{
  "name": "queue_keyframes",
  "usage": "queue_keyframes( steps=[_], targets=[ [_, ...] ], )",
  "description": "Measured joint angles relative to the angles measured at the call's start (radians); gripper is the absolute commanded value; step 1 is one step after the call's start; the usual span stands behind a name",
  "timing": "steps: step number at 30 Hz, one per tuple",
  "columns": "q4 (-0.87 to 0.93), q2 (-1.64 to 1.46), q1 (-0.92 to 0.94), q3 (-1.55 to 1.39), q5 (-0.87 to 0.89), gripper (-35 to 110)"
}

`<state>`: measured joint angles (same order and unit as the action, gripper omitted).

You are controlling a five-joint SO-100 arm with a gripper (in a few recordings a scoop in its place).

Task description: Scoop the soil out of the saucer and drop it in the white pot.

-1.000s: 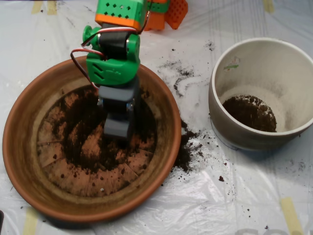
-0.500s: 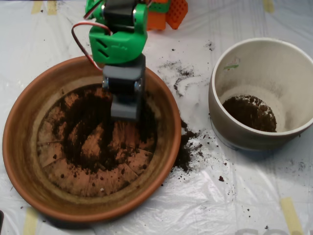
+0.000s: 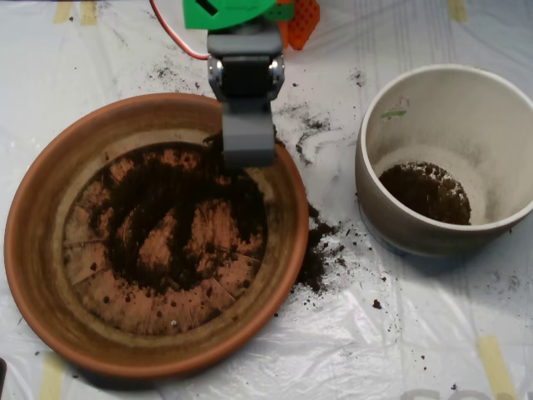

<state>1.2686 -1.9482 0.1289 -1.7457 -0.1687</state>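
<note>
Terracotta saucer (image 3: 50,275) occupies the left half of the overhead view, resting on a white plastic-covered table (image 3: 250,367). Its grooved flat bottom carries the soil (image 3: 171,208), spread as a dark, uneven patch across the centre and upper part, with bare orange-brown areas showing through the middle and along the lower bottom.

Position of the tool: the grey scoop (image 3: 247,137) hangs over the upper right rim of the saucer, its lower end above the edge of the soil patch. From above, its two shells appear closed together with no gap visible; whether it holds any soil inside cannot be determined. The green arm housing (image 3: 225,12) and a red wire (image 3: 179,46) sit above it at the top edge, beside an orange part (image 3: 301,18).

Position of the white pot (image 3: 379,208): right side of the view, well apart from the saucer, upright. A small mound of soil lies on its bottom, and a small green mark (image 3: 395,112) sits near the upper left rim.

Spilled soil (image 3: 318,250) lies on the table just beside the right rim of the saucer, between saucer and pot. Finer scattered crumbs (image 3: 304,125) mark the sheet right of the scoop.
</note>
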Motion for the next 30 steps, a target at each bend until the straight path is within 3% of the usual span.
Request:
queue_keyframes(
  steps=[14, 23, 30],
  targets=[
    [0.204, -0.011, -0.255, 0.330, 0.040, -1],
    [0.207, 0.115, -0.492, 0.400, 0.077, -1],
    [0.204, 0.336, -0.538, 0.607, 0.080, 2]
  ],
)
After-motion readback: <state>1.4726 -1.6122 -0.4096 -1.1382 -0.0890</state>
